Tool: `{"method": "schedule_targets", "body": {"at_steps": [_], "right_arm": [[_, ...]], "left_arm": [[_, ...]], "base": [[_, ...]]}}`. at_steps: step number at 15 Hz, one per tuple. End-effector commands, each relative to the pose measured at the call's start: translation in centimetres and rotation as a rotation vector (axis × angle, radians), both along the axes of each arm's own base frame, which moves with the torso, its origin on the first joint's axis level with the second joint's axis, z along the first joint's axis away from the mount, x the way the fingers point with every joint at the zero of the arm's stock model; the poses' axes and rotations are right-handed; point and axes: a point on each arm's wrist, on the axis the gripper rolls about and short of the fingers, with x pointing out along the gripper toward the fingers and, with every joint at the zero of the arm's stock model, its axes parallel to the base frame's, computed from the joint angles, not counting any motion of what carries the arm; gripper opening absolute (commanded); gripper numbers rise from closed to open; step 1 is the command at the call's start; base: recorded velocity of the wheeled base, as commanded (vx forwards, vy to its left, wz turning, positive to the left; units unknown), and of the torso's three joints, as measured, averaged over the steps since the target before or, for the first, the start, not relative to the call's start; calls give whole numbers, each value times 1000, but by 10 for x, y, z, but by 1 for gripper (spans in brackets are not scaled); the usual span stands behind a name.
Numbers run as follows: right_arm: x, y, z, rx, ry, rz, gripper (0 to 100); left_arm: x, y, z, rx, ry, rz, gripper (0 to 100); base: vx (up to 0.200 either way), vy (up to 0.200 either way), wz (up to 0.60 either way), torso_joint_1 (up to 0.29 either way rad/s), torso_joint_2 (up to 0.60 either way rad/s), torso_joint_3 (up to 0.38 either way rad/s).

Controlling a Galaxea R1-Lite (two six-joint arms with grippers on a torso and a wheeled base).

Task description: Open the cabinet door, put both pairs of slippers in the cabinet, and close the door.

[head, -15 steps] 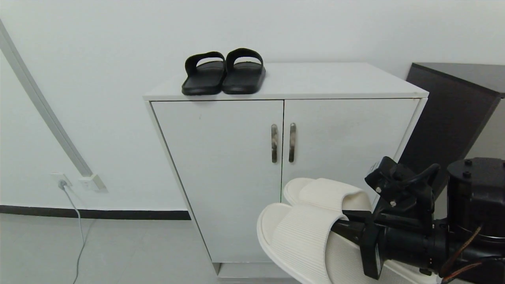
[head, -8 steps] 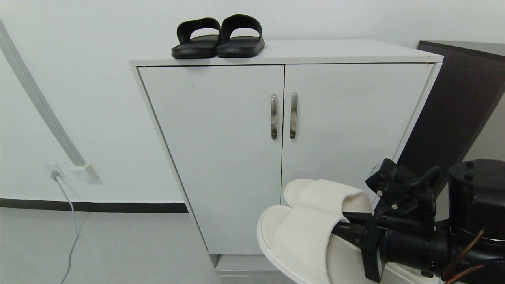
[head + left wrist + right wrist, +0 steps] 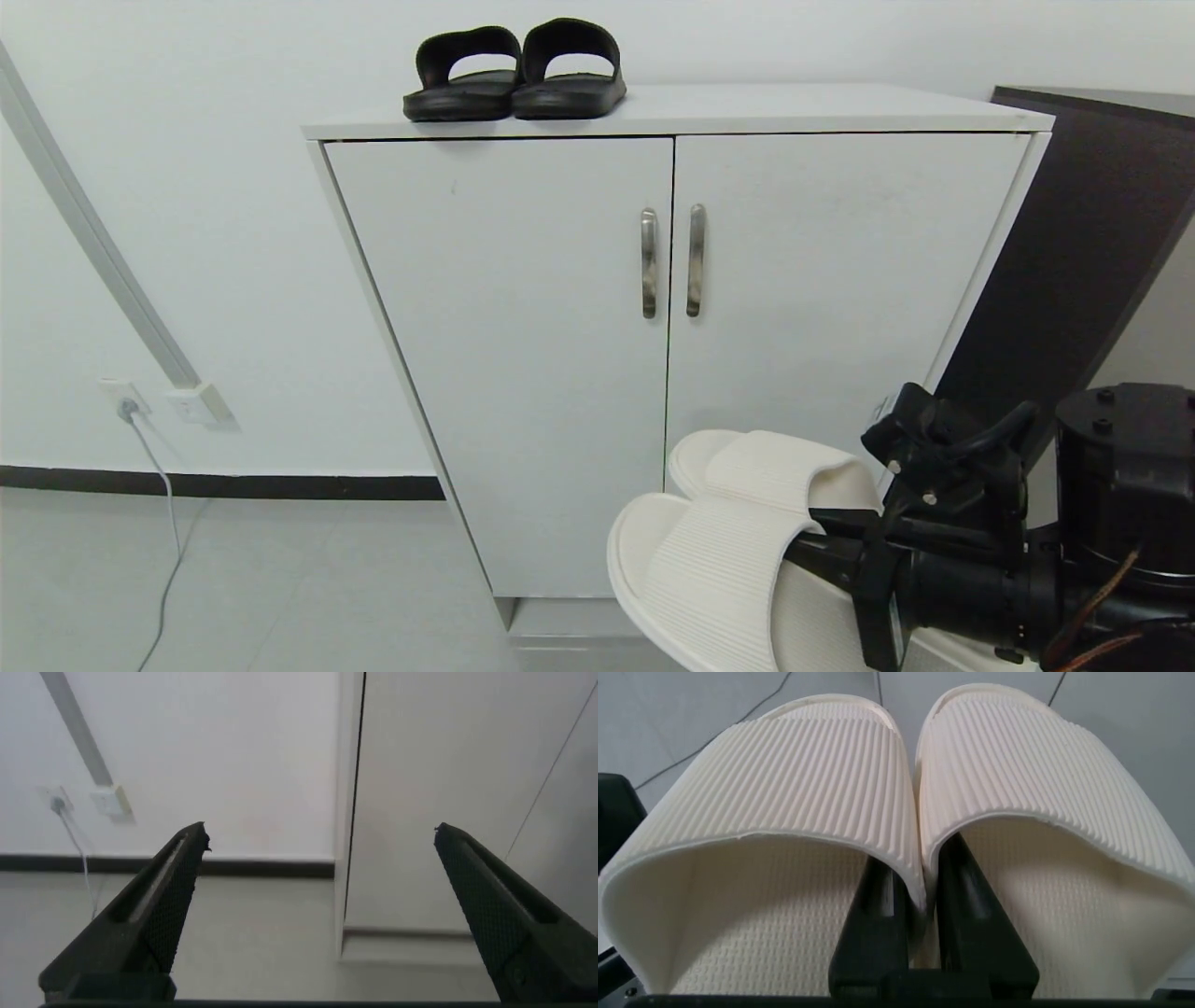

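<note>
Right gripper (image 3: 920, 919) is carrying the white slippers (image 3: 738, 523) low in front of the shut cabinet (image 3: 523, 392); black pair is sitting on top.
Nearest: the right gripper's two black fingers are pinching together the inner strap edges of both white slippers. The pair is lying side by side, toes pointing away from the gripper, just before the lower part of the right door (image 3: 840, 280). Left gripper (image 3: 320, 833) is hanging with its jaws spread wide and nothing between them, facing the cabinet's lower left corner and the floor (image 3: 234, 933). Beyond: both doors are sitting closed, the two metal handles (image 3: 649, 263) standing upright side by side at the middle seam. Farthest: the black slippers (image 3: 515, 73) are resting together on the cabinet top, near its left front edge. A dark cabinet (image 3: 1074, 233) is standing just beside on the right; a wall socket (image 3: 121, 397) with a cable (image 3: 168, 551) is sitting low on the wall at left.
</note>
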Motion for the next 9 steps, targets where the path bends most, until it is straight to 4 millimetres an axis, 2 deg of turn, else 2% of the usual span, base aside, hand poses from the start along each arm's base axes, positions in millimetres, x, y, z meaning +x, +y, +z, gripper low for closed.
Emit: {"method": "schedule_targets", "body": {"at_steps": [1,2,3,5,8,9], "right_arm": [[0,1,-2,-3,6,11,0],[0,1,-2,-6,7,12,0],[-2,-1,-4,-13,10,13,0],[-2,-1,-5,-27,-8,20,0],[-2,-1,-5,-14,-21,22,0],[-2,-1,-5,-13,-22,21,0]], "left_arm": [[20,-1,53,-40,72,-63,100],[32,-3,58,-49,124,-117,100],[53,-5,72,-64,190,-224,100],[81,-9,91,-79,234,-376,100],[122,-10,114,-81,268,-422,100],[136,-14,114,-78,282,-457,100]], "base": [[0,0,0,0,0,0],[0,0,0,0,0,0],[0,0,0,0,0,0],[0,0,0,0,0,0],[0,0,0,0,0,0],[0,0,0,0,0,0]]}}
